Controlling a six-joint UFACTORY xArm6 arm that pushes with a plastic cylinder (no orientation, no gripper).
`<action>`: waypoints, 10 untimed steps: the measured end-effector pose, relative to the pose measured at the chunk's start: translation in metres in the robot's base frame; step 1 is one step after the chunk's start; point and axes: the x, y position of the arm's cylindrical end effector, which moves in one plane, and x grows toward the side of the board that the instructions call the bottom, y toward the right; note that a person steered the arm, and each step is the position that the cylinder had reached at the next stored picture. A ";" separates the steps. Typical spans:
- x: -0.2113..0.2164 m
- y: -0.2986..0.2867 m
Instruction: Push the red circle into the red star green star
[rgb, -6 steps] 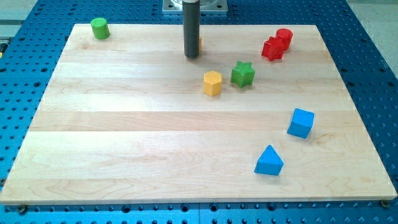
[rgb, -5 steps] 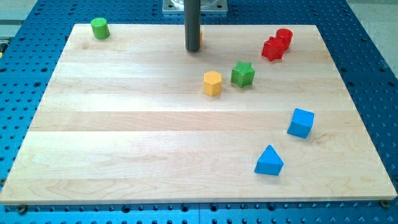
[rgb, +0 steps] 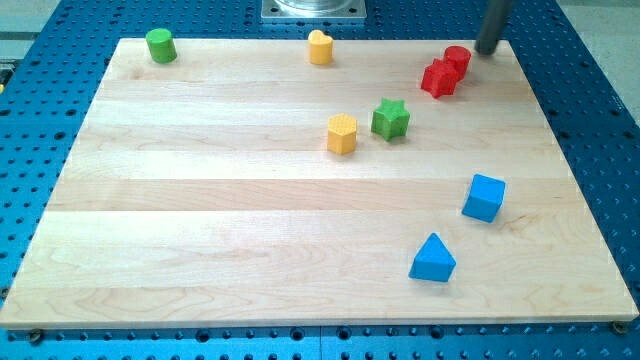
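A: Item one, the tool?
B: My tip (rgb: 488, 51), the lower end of a straight dark rod with no jaws to spread or press together, so it pinches nothing. It stands at the wooden board's (rgb: 200, 230) top right corner, just to the view's right of the red circle (rgb: 457, 59), with a small gap between them.

A: Item two, the red circle?
B: Near the board's top right corner. It is touching the red star (rgb: 438, 78), which lies just below and to the view's left of it.

A: Item three, the green star?
B: The green star (rgb: 390, 119) sits below and to the view's left of the red star, apart from it.

A: Remaining stock, placed against the green star?
B: Yellow hexagon (rgb: 342, 133), just beside it on the view's left. Yellow heart (rgb: 320, 47), up and to the left, near the board's top edge. Green cylinder (rgb: 160, 45), far left, at the top left corner. Blue cube (rgb: 484, 197), lower right. Blue triangle (rgb: 432, 259), further below, towards the view's bottom.

A: Surround?
B: Blue perforated table (rgb: 600, 120) on all sides of the board.
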 end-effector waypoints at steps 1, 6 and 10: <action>0.060 -0.088; 0.031 -0.170; 0.130 -0.012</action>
